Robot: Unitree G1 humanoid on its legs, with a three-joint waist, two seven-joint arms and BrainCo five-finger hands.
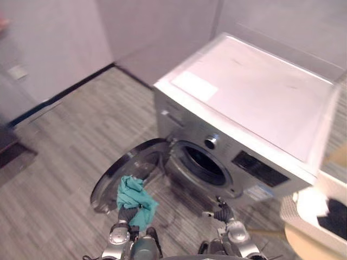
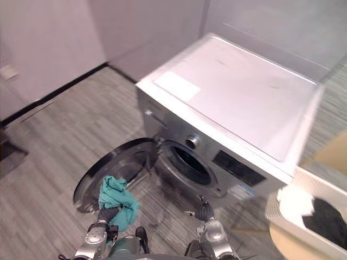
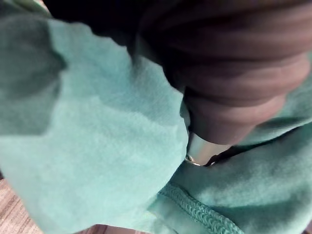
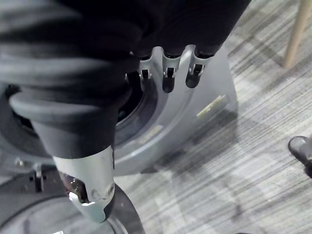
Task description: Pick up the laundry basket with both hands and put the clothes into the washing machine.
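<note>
A teal cloth (image 1: 133,199) hangs bunched from my left hand (image 1: 126,215), low in front of the open round door (image 1: 116,173) of the silver washing machine (image 1: 249,92). In the left wrist view the teal cloth (image 3: 97,146) wraps round the hand's dark cover (image 3: 234,73). The drum opening (image 1: 203,162) is dark and faces me. My right hand (image 1: 222,215) is just below and right of the opening, its fingers (image 4: 167,73) spread wide with nothing in them. The white laundry basket (image 2: 282,219) stands at the far right, holding white and black clothes.
The basket rests on a round wooden stool (image 1: 303,244). The open door swings out to the left over the grey plank floor (image 1: 70,162). A pale wall with a dark baseboard (image 1: 59,95) runs behind, and a dark object (image 1: 8,146) lies at the left edge.
</note>
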